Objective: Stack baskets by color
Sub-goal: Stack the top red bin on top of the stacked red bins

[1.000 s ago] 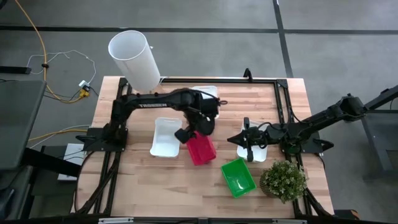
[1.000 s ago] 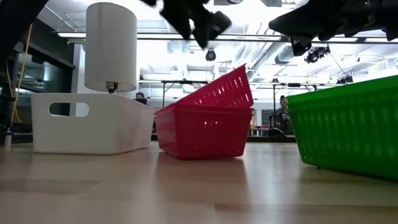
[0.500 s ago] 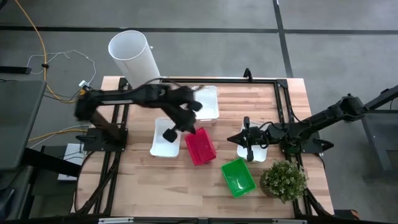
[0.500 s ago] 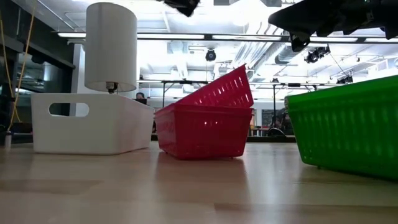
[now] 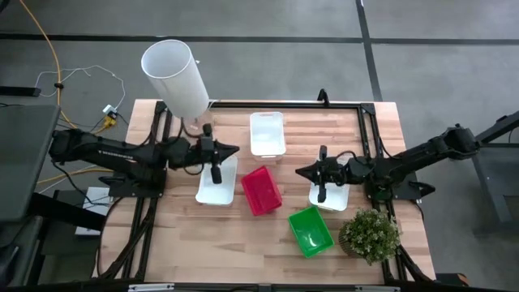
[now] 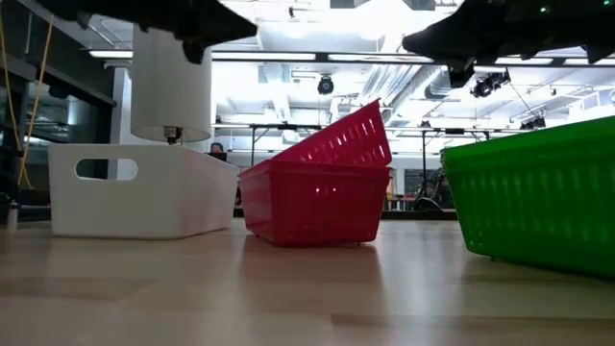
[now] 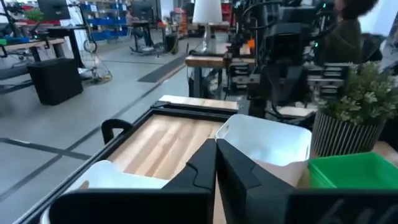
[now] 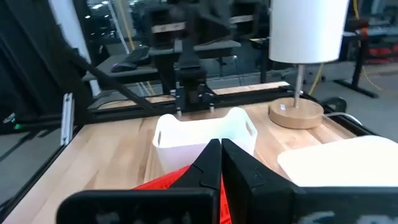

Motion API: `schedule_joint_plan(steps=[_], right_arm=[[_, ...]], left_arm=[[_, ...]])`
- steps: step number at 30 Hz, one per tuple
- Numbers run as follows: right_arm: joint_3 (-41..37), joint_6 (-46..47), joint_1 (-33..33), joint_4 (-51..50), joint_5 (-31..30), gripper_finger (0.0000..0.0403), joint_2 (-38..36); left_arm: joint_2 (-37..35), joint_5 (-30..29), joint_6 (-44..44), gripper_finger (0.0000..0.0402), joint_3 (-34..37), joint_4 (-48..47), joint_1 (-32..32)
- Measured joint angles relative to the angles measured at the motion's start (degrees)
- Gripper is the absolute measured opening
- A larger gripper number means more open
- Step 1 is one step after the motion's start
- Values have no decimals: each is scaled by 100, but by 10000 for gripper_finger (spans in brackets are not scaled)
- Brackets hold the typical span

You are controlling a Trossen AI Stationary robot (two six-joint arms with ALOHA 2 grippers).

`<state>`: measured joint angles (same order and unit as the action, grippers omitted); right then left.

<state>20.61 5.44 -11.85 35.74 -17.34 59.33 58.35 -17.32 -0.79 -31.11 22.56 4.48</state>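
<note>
Two arms: both hang above the table with nothing in them; neither claw touches a basket.
Left gripper [image 5: 216, 167]: left of centre in the high view, above the near-left white basket [image 5: 216, 180]; its fingers [image 7: 205, 167] are pressed flat together and empty, as the left wrist view shows, apparently a parked pose.
Right gripper [image 5: 321, 173]: right of centre, above another white basket [image 5: 335, 195]; its fingers [image 8: 209, 162] are likewise fully closed on nothing.
Red baskets [image 5: 261, 191]: centre of the high view; the low view shows one red basket [image 6: 338, 139] tilted inside another [image 6: 312, 202], so the nesting looks unfinished, the upper one not seated.
White baskets: three, all apart; the third [image 5: 267, 134] lies at upper centre. No white stack is begun.
Green basket [image 5: 310, 230]: lower centre-right, alone, just beside the potted plant [image 5: 371, 234]; I cannot tell whether more are nested inside it.
White cylinder [image 5: 175, 79]: upper left, a lamp-like shade on a wooden foot, out of the working area.
Table [image 5: 203, 243]: pale wood with a black frame.
Judgement: red looks close to finished; white probably needs gathering next.
</note>
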Motion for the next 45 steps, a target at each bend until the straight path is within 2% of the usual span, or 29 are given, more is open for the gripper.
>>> schedule_joint_plan(steps=[7, 12, 15, 19, 22, 24, 27, 31, 36, 40, 45], right_arm=[[619, 449, 360, -1331, 409, 0, 204], [991, 530, 345, -2031, 432, 0, 620], [1040, 688, 345, -2219, 474, 0, 752], [1042, 958, 315, -2376, 632, 0, 758], [1044, 975, 200, -2393, 646, 0, 752], [1044, 1111, 113, -2393, 646, 0, 750], [1048, 1324, 10, -2400, 634, 0, 797], [1050, 1400, -31, -2336, 641, 0, 1173], [1050, 1362, 11, -1970, 953, 0, 1768], [1048, 1405, 63, -1700, 1027, 0, 1950], [1064, 1481, 51, -1219, 1411, 0, 2232]], left_arm=[[-33, -865, -9, 0, 218, 187, -705], [-230, -2301, 351, 0, 354, 132, -1421], [-669, -2727, 397, 0, 677, 267, -1774], [-1421, -2632, 363, 0, 1309, 792, -2093], [-1937, -2194, 443, 0, 1709, 1115, -2196], [-2156, -1956, 430, 0, 1911, 1179, -2233], [-2395, -1954, 249, 0, 2094, 1334, -2269], [-2444, -1940, 20, 0, 2168, 1299, -2269], [-2402, -1928, -87, 0, 2172, 1327, -2269], [-2369, -1886, -187, 0, 2172, 1310, -2282], [-2300, -1889, -205, 0, 2172, 1320, -2368]])
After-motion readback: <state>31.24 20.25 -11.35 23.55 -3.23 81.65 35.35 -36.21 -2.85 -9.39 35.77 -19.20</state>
